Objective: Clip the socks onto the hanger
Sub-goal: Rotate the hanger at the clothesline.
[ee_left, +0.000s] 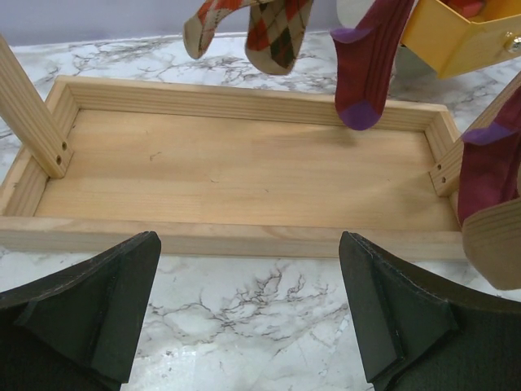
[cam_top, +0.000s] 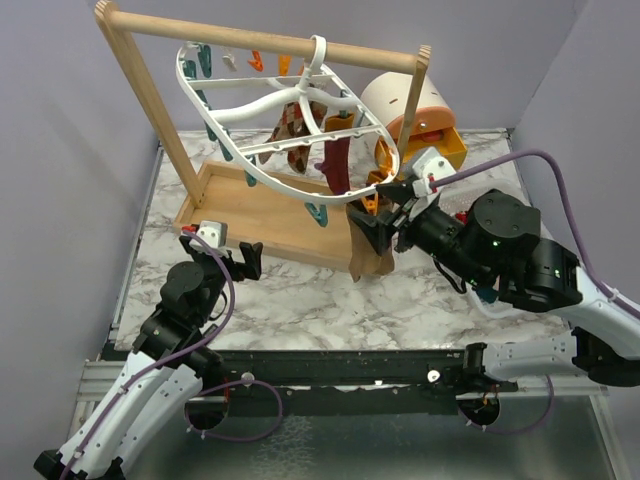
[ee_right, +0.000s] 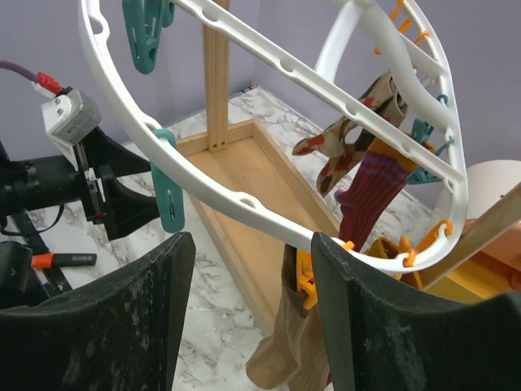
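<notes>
The white oval hanger hangs from the wooden bar. An argyle sock, a maroon sock and a tan-brown sock hang from it. In the right wrist view the tan-brown sock hangs from an orange clip on the hanger's rim. My right gripper is open and empty, its fingers on either side of that clip and just short of it. My left gripper is open and empty over the marble, in front of the wooden tray.
The wooden bar-and-tray rack stands at the back left. A yellow-orange container and a white rounded object sit at the back right. A free teal clip hangs on the near rim. A second maroon sock hangs to the right.
</notes>
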`<state>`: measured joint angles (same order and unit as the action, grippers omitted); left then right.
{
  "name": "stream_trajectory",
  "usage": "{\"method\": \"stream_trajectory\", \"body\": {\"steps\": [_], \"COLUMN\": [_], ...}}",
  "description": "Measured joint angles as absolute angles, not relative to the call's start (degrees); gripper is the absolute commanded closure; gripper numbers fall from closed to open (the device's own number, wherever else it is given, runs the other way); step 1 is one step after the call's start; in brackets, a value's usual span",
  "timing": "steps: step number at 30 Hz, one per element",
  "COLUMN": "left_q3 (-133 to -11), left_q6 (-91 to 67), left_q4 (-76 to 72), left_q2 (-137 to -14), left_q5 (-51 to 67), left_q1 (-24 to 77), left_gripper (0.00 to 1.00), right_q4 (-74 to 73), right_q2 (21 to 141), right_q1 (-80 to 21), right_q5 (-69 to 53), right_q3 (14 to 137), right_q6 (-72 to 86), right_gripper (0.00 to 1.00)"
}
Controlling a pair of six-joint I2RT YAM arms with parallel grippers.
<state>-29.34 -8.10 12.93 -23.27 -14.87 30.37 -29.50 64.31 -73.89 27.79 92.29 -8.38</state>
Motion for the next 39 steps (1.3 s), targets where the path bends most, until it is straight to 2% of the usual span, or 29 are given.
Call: {"method": "stream_trajectory", "body": {"steps": [3, 8, 15, 25, 28, 32, 39], "left_q3": [-29.34, -29.34, -29.34, -29.34, -29.34, -29.34, -29.34], "left_q6": [-8.12, -8.69, -10.87, -11.62, -11.64, -11.64, -11.68], "left_q4": [12.97, 12.97, 13.06, 13.52, 13.52, 13.74, 13.89], "left_q2": [-23.27, -23.38, -24.08, -22.44, -22.65, -22.9, -22.87], "left_q5": [-15.09, -15.11, -15.35, -16.34, -16.34, -16.34, -16.34], "left_q1": [30.37, 30.37, 30.37, 30.37, 30.37, 30.37, 30.37], "left_gripper": [0.01, 0.01, 0.01, 0.01, 0.01, 0.01, 0.01], "right_q4": [-29.93, -29.82, -28.73, -29.08, -29.21, -28.6, -28.03], "right_q2": [62.08, 62.87, 75.5, 89.69, 91.2, 92.12, 91.96], "right_q1": [-73.87, -73.87, -73.89, -73.89, -73.93, -73.93, -73.93], "right_q5": [27.44, 22.68, 17.26, 15.09, 14.48, 15.51, 20.1], "right_q3": [91.77, 97.3, 113.62, 115.33, 117.95, 120.31, 115.9], "right_q6": [-7.38, -5.85, -6.76, -10.72, -11.25, -12.56, -14.48], "right_gripper": [0.28, 0.25, 0.26, 0.27, 0.35, 0.56, 0.79]}}
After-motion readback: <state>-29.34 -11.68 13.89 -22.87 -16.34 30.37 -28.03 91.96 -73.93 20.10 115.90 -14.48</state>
